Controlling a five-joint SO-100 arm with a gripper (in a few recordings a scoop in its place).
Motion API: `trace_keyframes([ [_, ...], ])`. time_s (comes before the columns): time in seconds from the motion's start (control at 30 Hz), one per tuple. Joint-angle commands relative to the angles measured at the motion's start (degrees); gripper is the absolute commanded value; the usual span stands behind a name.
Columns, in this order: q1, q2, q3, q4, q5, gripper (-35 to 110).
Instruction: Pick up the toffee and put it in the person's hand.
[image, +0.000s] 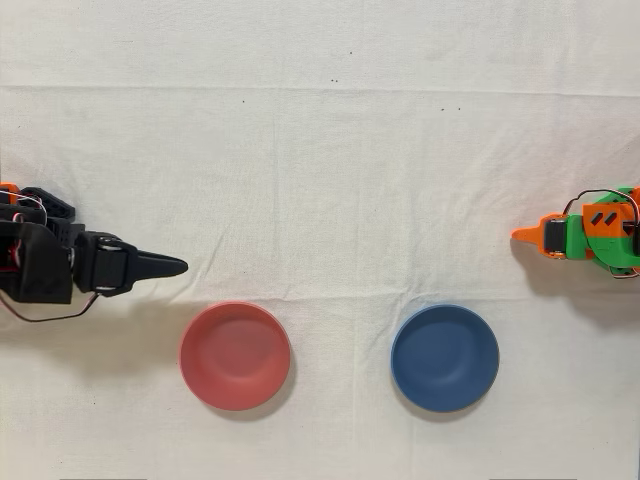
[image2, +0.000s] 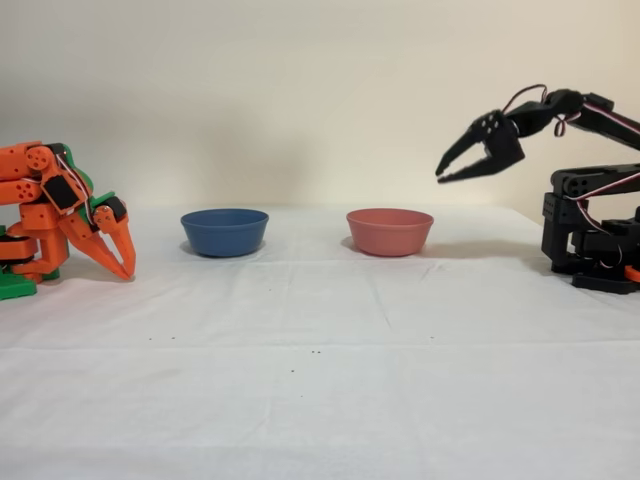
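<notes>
Black arm's gripper (image2: 447, 170) raised above counter, jaws slightly parted, holding nothing; red bowl (image2: 389, 231) nearby.

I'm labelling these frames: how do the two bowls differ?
The red bowl is salmon-red; the blue bowl is dark blue. The red bowl sits nearer the black gripper, the blue bowl nearer the idle orange arm. Both look similar in size and stand upright, holding nothing visible.

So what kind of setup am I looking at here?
Likely a tabletop robot test bench: a white cloth on the table, the raised black gripper, and two bowls, the red bowl and the blue bowl.
</notes>
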Motion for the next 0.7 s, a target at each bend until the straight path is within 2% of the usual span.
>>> trace_keyframes([
  [0.0, -0.9, 4.1, 4.7, -2.3, 0.5, 0],
  [0.67, -7.1, 15.1, 21.9, -2.7, 1.3, 0],
])
